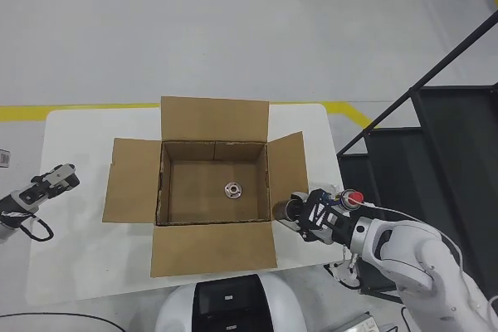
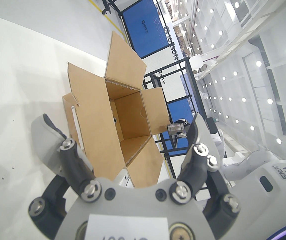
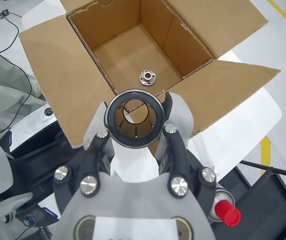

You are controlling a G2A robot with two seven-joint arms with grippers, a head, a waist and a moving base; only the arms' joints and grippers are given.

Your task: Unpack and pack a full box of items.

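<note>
Box point(image 1: 191, 187) of plain brown corrugated cardboard stands on the white table point(image 1: 83, 249) straight ahead of my right gripper point(image 1: 307, 212), with all four flaps folded outward and torn, ragged edges along its rim. From the right wrist I look down into the box point(image 3: 155, 13), and its smooth floor carries one small metal flange point(image 3: 148, 77), a round machined disc with a raised hub and a centre hole, lying flat just beyond the fingertips. From above, the flange point(image 1: 231, 191) lies near the middle of the floor. My right gripper point(image 3: 135, 108) is clamped on a short metal sleeve point(image 3: 135, 131), a hollow cylinder with dark end rings and rows of small balls along its bore. I see right down that bore, so its long axis runs in line with the gripper, pointing away from the wrist toward the box. From above, the sleeve point(image 1: 294, 206) lies roughly level at the outer edge of the nearest flap. A spray can point(image 3: 224, 212) with a glossy red cap lies close beside the right wrist. My left gripper point(image 1: 69, 176) hangs over bare table on the far side of the box from the right one, well apart from the cardboard, with its fingers point(image 2: 47, 128) spread wide and nothing between them. Past those fingers I see the box point(image 2: 95, 116), and beyond it the sleeve point(image 2: 175, 128).
</note>
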